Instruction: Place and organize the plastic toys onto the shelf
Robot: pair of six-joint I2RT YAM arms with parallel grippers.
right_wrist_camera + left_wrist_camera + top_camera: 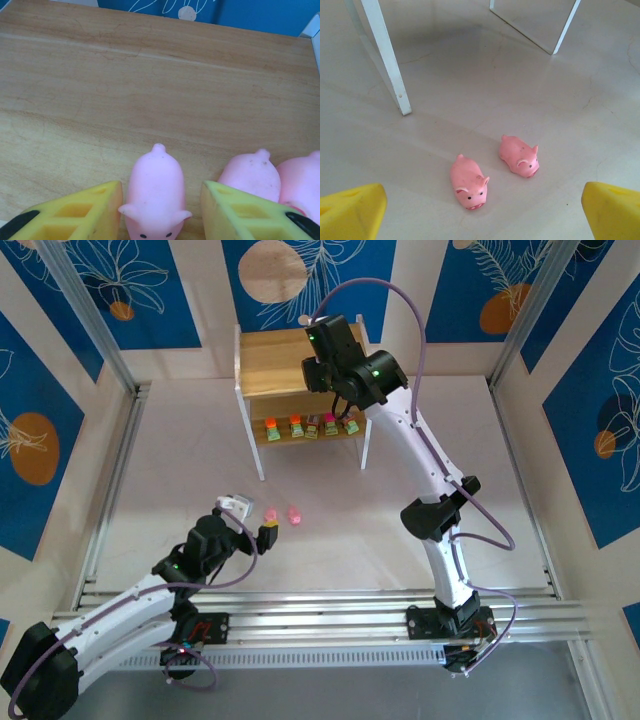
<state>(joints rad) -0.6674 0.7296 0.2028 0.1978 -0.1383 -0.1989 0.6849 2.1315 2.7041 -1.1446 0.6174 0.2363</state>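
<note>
Yellow fingers (pixel 351 214) of the left gripper (pixel 254 521) stand wide apart, holding nothing, low over the table (pixel 180 460) and just short of two pink pigs (pixel 469 181) lying side by side. Beyond them, the shelf (pixel 270 360) carries five blocky pieces (pixel 312 428) in a row on its lower board. On its top board, the right gripper (pixel 161 210) has its fingers parted either side of a third pig (pixel 156 182), seemingly just clear of it. Two more pigs (pixel 250 175) sit close beside it.

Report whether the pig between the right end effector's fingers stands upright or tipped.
Upright: the pig sits belly-down on the shelf, ears level, snout toward camera.
</note>
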